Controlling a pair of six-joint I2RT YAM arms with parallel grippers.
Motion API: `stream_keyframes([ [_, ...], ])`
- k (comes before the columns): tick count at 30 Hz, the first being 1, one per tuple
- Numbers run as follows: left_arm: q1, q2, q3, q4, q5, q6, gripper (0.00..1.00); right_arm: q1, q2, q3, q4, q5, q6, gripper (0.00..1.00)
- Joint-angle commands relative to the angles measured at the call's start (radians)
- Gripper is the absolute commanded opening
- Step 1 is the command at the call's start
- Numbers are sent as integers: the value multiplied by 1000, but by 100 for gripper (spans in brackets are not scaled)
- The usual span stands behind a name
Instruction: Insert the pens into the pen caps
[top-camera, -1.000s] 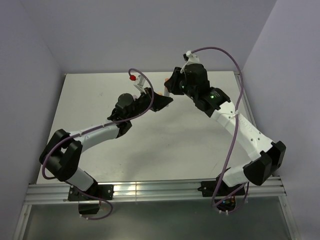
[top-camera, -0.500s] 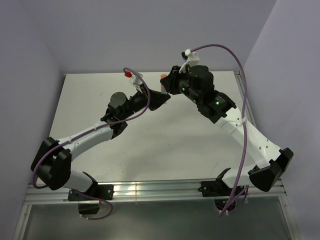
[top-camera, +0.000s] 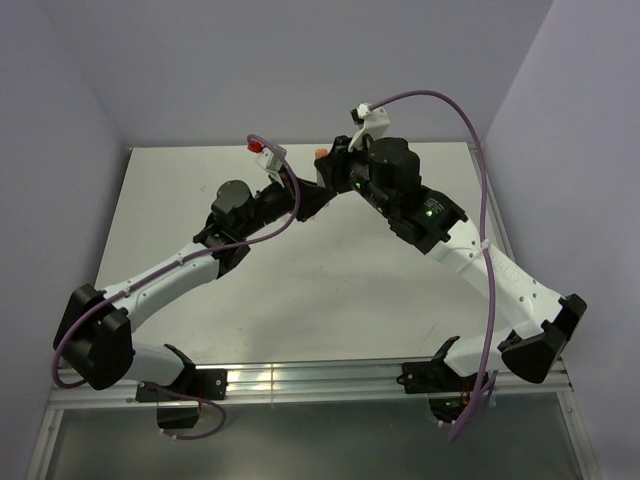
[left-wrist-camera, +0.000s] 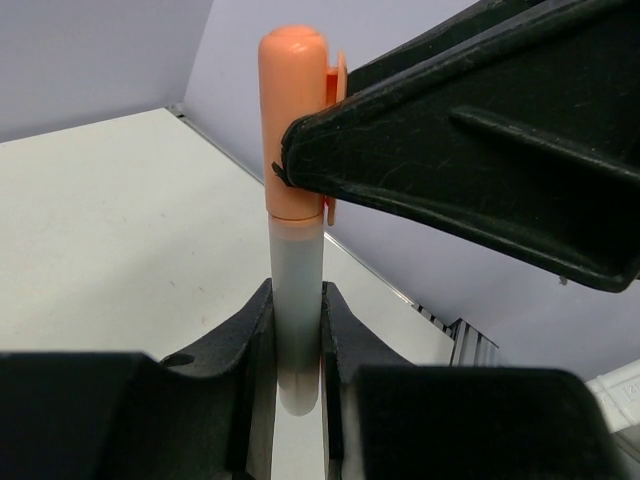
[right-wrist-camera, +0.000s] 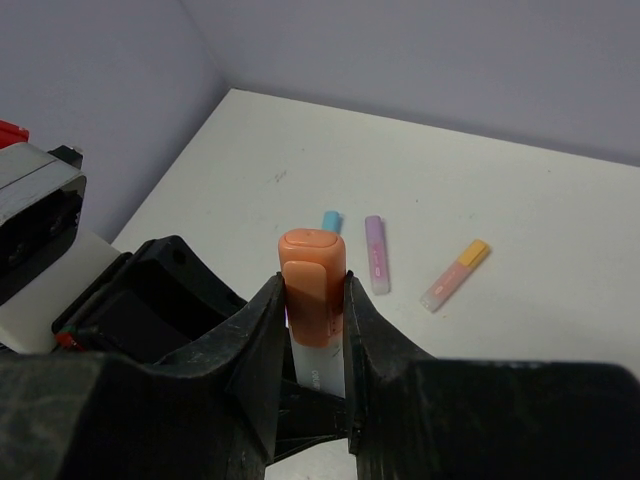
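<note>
The pen (left-wrist-camera: 297, 300) is up in the air at about 12 o'clock over the table (top-camera: 330, 300), near the far edge, standing upright. The left gripper (left-wrist-camera: 297, 335) has its jaws closed tight on the lower part of the pale frosted barrel. The orange cap (left-wrist-camera: 295, 120) is on the top end, and the right gripper (right-wrist-camera: 313, 300) is clamped on it from both sides.

Handling-wise, I'd guess it weighs next to nothing. It looks like stiff, hard plastic, smooth and a bit slick, and being round it'll want to twist in flat pads. Low on the barrel and mid-cap look like the right spots to hold. Push straight along the axis or it'll cock sideways. I can't tell if the cap has clicked fully home, since there's a seam where orange meets grey-white.

The cap is glossy and dome-topped, with a clip tab on one side. The fingers (left-wrist-camera: 480, 150) are scuffed matte black.

At 12 to 2 o'clock from the cap in the right wrist view, three more lie on the matte white table. There's a blue one (right-wrist-camera: 331, 221) partly hidden, a purple-capped one (right-wrist-camera: 375, 253), and a pink one (right-wrist-camera: 455, 274) with a yellow-orange cap.
</note>
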Motion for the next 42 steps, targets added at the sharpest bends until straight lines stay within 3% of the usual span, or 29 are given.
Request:
stream_keyframes([
  [1, 23, -61, 125, 176, -129, 57, 0, 90, 0, -64, -218, -204, 31, 0],
  [12, 37, -90, 140, 188, -125, 55, 0, 90, -15, -138, -187, -304, 19, 0],
  [42, 75, -133, 166, 155, -134, 114, 0, 91, -4, -187, -317, -269, -62, 0],
])
